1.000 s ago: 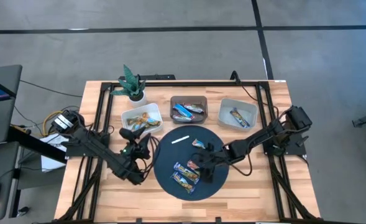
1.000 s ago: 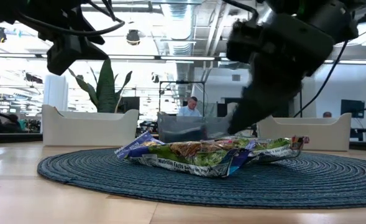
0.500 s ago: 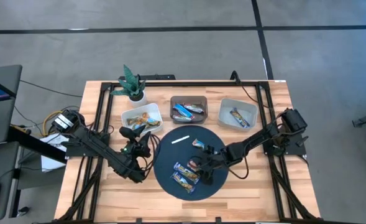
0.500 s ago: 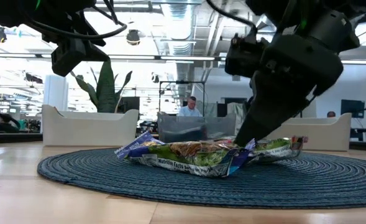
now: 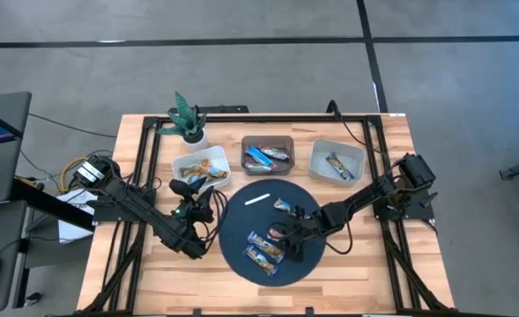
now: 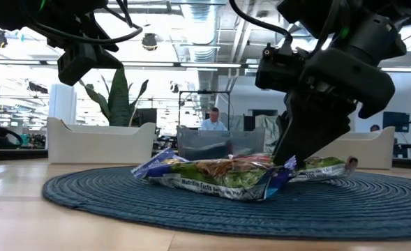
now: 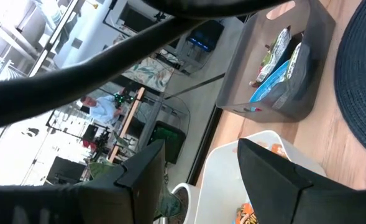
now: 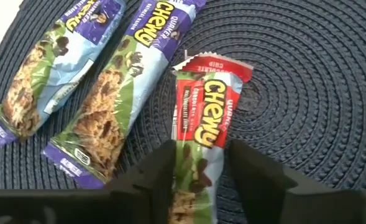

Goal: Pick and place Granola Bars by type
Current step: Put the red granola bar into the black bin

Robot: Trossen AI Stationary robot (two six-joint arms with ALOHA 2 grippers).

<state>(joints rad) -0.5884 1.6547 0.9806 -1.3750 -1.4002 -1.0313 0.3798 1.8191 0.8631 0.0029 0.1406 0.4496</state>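
Note:
On the round dark blue mat (image 5: 241, 220) lie several granola bars: two purple-wrapped ones (image 8: 117, 87) side by side, a red-ended one (image 8: 201, 124) beside them, and one more (image 5: 283, 204) toward the far side. My right gripper (image 8: 198, 180) is down on the mat, closing on the red-ended bar. My left gripper (image 7: 201, 180) hangs open above the table near the white bin (image 5: 200, 167), holding nothing. My right gripper has the red-ended bar between its two fingers, not yet pinched, by the two long edges (image 8: 189, 168), at the end away from the red seal. The fingers (image 6: 289, 150) slant down from the table's right side and lie across the bar. The bar lies flat on the mat.
Three bins stand along the far side: the white one, a brown-grey one (image 5: 269, 154) and a pale grey one (image 5: 337, 160), each with bars inside. A potted plant (image 5: 189, 119) is at the far left. A thin white strip (image 5: 256, 197) lies on the mat.
My right gripper has tipped down until its fingers reach the red-ended bar on the mat. The bars have shifted slightly on the mat, staying flat.

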